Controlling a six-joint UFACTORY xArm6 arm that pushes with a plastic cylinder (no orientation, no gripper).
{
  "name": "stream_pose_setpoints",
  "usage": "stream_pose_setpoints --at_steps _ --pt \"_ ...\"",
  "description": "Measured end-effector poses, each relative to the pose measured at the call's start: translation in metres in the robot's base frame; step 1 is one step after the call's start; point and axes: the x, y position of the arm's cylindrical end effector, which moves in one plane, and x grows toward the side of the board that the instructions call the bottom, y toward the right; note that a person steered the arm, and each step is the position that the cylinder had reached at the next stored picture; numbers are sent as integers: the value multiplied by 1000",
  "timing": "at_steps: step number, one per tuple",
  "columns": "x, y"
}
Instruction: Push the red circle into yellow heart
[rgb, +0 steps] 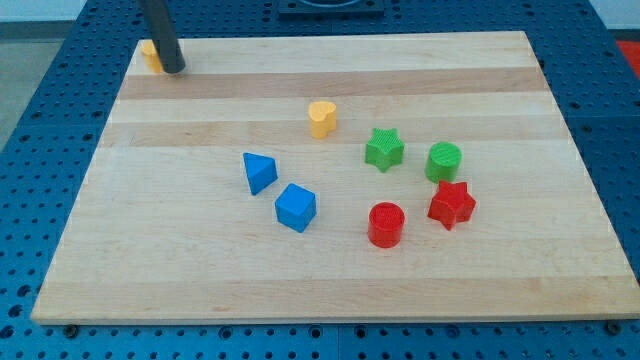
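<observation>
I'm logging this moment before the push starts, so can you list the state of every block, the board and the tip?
red circle: untouched, beside red star
yellow heart: alone, upright
red star: resting
green star: resting
green circle: resting
blue triangle: resting
blue cube: resting
yellow block: half hidden behind rod
my tip: top-left corner, far from circle
board: flat

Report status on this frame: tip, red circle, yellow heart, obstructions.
My tip at the view's top left, beside a yellow block. Red circle untouched, apart from yellow heart. Path between them open; green star close alongside.
</observation>
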Motion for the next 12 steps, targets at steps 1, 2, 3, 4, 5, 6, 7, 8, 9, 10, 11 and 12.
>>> stream_pose_setpoints --at_steps 1,2,3,4,5,6,7,8,9,10,11,12 --pt "0 -11" --pt "29 0" --pt "49 5" --pt "49 1" --pt "55 10" --pt "84 50" --pt "110 101" --pt "113 131" --pt "73 132" --pt "44 180" --pt "42 294" --pt "43 407"
